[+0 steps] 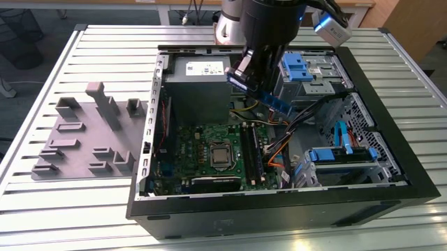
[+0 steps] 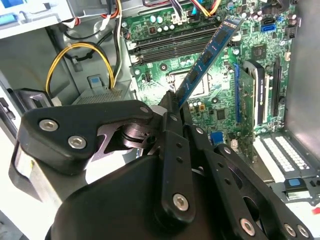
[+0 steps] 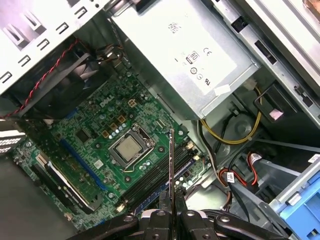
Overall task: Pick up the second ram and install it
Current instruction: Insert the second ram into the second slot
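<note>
the gripper hangs over the open computer case, its fingers clenched on the second ram, which they grip near its middle. in the second wrist view the stick juts out from the fingers at a slant, a blue-green board with a row of black chips, one end reaching over the green motherboard without touching it. in the first wrist view the ram shows edge-on as a thin dark line rising from between the fingers, lying across the view of the long black memory slots just beside the processor socket. whether one of those slots already carries a stick i cannot tell.

in the exterior view the ram hangs tilted under the black arm, above the middle of the case, between the grey power supply and the blue drive brackets. the motherboard lies flat on the case floor below it, well apart from the stick. bundles of coloured cables run beside the slots.

to the exterior view's left of the case, a grey plastic holder tray with upright posts rests on the slatted white tabletop.
</note>
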{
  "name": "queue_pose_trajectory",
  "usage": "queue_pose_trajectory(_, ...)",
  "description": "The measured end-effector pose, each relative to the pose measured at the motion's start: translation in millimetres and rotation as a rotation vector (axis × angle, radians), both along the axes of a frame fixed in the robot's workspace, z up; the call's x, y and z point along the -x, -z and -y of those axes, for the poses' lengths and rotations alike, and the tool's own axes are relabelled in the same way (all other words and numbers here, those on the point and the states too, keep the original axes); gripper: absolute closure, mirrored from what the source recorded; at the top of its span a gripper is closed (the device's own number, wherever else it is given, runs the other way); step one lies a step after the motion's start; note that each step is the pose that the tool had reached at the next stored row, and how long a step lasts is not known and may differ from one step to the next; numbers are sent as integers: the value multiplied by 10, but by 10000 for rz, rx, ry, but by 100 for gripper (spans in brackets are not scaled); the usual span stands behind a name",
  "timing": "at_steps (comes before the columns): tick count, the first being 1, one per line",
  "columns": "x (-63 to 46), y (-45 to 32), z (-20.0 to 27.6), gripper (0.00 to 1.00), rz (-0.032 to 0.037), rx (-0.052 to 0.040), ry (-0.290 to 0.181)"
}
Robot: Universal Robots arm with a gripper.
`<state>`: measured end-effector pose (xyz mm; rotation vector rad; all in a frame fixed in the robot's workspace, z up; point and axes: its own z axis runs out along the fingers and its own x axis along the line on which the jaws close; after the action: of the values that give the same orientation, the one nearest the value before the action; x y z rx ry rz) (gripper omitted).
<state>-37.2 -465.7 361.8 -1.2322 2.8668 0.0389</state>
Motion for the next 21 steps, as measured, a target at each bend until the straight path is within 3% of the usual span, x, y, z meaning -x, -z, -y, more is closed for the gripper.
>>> queue_pose_trajectory(21, 0, 4, 0, 86, 0, 0, 1586)
